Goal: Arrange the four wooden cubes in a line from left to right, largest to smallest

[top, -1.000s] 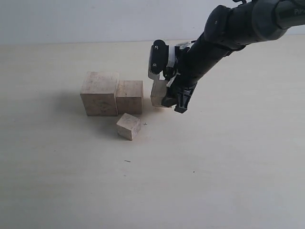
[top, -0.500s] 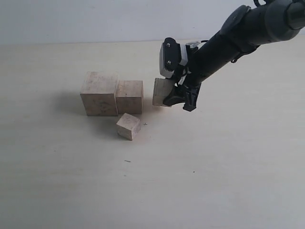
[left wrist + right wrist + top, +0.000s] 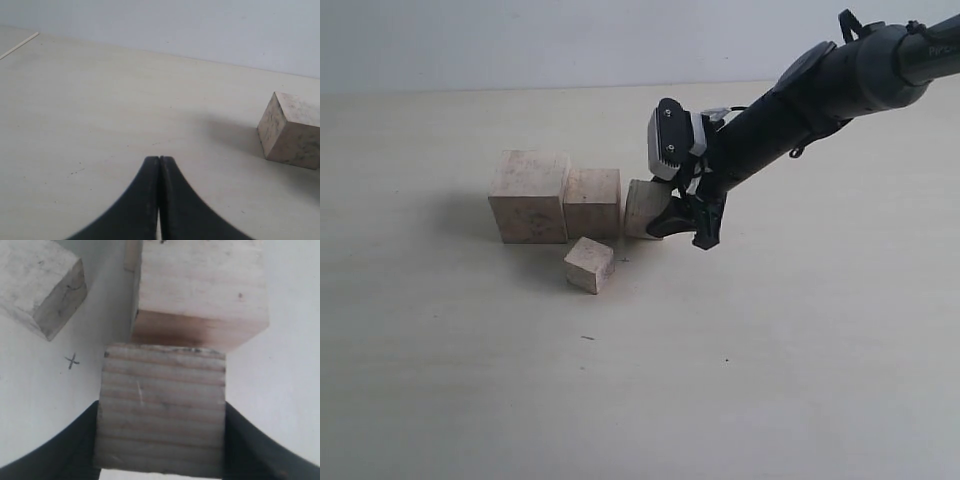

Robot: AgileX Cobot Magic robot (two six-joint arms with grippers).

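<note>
- Pale counter (image 3: pixel 770 350): largest cube (image 3: pixel 528 197), second cube (image 3: pixel 592 203) together.
- Third cube (image 3: pixel 640 205) beside, clamped in right gripper (image 3: pixel 675 220).
- Smallest cube (image 3: pixel 589 264) unplaced, nearer front edge.
- Left gripper (image 3: pixel 159 165) closed, empty.

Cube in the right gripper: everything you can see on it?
Pale unpainted wood cube, with parallel grain lines and faint smudges on the face the right wrist view shows. It is upright, squared to the row, and clamped between the black fingers of the right gripper, one per side. In the exterior view it sits just right of the second-largest cube. Whether they touch, or whether it rests on the table, cannot be told.
</note>
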